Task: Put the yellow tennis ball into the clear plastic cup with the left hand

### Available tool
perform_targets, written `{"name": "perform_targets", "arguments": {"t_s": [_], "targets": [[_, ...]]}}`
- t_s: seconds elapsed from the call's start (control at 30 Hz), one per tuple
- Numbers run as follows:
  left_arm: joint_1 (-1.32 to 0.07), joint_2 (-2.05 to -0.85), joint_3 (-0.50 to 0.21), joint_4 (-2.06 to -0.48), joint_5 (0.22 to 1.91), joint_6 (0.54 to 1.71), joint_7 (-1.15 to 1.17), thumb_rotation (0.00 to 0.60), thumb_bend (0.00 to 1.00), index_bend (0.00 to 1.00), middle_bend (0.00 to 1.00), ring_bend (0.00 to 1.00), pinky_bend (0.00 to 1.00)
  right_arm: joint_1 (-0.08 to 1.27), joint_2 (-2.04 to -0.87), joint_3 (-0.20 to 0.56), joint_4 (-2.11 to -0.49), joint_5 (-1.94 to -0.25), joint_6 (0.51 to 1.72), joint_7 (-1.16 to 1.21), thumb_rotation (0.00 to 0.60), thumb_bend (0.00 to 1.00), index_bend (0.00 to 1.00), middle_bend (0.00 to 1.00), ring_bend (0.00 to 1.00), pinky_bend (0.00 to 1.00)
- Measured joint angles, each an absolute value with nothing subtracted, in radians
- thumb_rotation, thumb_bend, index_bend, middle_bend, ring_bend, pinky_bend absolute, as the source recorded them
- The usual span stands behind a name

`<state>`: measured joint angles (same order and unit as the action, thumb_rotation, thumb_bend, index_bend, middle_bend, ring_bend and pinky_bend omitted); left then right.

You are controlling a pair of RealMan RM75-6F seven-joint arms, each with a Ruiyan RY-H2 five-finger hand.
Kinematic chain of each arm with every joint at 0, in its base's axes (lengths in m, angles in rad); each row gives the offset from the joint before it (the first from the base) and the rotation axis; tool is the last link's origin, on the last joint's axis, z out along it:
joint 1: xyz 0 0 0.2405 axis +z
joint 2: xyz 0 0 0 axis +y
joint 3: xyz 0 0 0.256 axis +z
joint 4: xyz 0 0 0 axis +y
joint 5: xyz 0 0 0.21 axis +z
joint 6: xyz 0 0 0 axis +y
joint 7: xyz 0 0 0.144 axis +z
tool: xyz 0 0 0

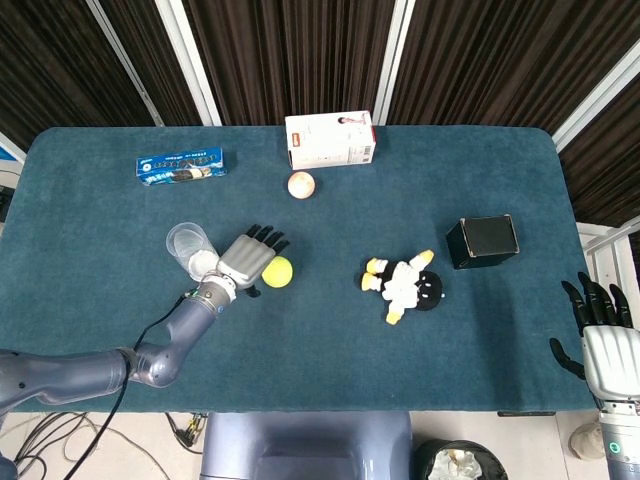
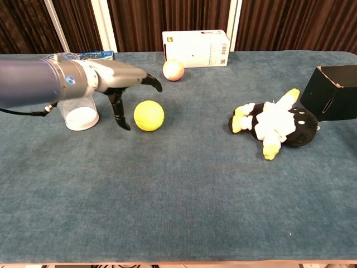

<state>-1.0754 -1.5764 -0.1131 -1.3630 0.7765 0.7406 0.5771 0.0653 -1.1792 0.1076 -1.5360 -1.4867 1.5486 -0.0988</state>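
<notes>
The round yellow tennis ball (image 1: 277, 271) lies on the blue-carpeted table (image 1: 330, 340), free of any grasp and just beside the left hand (image 1: 246, 260). That hand hangs low between the ball and the tall clear plastic cup (image 1: 190, 247), fingers spread and arched over toward the ball, thumb pointing down at the cloth in the chest view (image 2: 118, 114). Nothing is held; the fingers stand apart, and whether any fingertip touches the ball cannot be told. This posture reads as a reach set up to wrap the ball from its cup side, which would keep the carry to the cup short.

The cup stands upright with its mouth up, close behind the wrist, so the forearm could knock it during the lift. The opening looks only a little wider than the ball, so the drop will likely need to be centred.

The right hand (image 1: 605, 345) rests off the table's near right corner, fingers extended and apart, holding nothing, well away from the work. A small pinkish ball (image 1: 301, 184) sits farther back, near a white cardboard box (image 1: 330, 140), and a black, white and yellow plush toy (image 1: 405, 286) lies to the right.
</notes>
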Motion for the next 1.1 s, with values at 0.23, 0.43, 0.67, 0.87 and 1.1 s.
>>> {"name": "perform_targets", "arguments": {"t_s": [0.23, 0.43, 0.67, 0.87, 1.1], "targets": [[-1.068, -1.643, -0.114, -1.293, 0.877, 0.744, 0.508, 0.6, 0.0, 0.17, 0.12, 0.06, 0.19, 0.061, -1.172, 0.111, -1.54, -1.48, 1.551, -0.091, 0.6, 0.35, 0.13, 0.04, 0.1, 0.01], [-1.059, -1.683, -0.118, -1.245, 0.928, 0.753, 0.463, 0.6, 0.02, 0.2, 0.17, 0.1, 0.23, 0.06, -1.167, 0.112, -1.544, -1.476, 1.552, -0.086, 0.6, 0.35, 0.13, 0.04, 0.1, 0.01], [-1.056, -1.715, -0.12, -1.21, 0.959, 0.765, 0.452, 0.6, 0.11, 0.25, 0.24, 0.16, 0.31, 0.061, -1.164, 0.11, -1.548, -1.472, 1.542, -0.091, 0.6, 0.35, 0.13, 0.03, 0.1, 0.01], [-1.055, -1.746, -0.116, -1.172, 0.972, 0.772, 0.469, 0.6, 0.18, 0.32, 0.34, 0.27, 0.42, 0.06, -1.159, 0.111, -1.554, -1.459, 1.534, -0.091, 0.6, 0.35, 0.13, 0.04, 0.1, 0.01], [-1.048, -1.781, -0.117, -1.142, 1.006, 0.8, 0.468, 0.6, 0.3, 0.44, 0.48, 0.4, 0.54, 0.059, -1.153, 0.112, -1.559, -1.456, 1.532, -0.089, 0.6, 0.35, 0.13, 0.04, 0.1, 0.01]]}}
